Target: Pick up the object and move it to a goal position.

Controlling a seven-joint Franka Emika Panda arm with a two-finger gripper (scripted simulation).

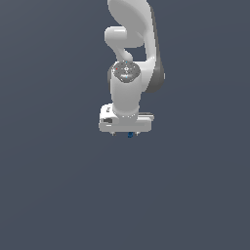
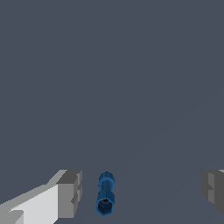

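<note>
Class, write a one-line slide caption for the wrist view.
Open gripper straddles a small dark-blue knobbly object, which sits nearer one finger and touches neither.

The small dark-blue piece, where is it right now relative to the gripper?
In the wrist view, the dark-blue piece lies between the open gripper fingers, nearer one finger and touching neither. In the exterior view it peeks out just under the gripper.
</note>
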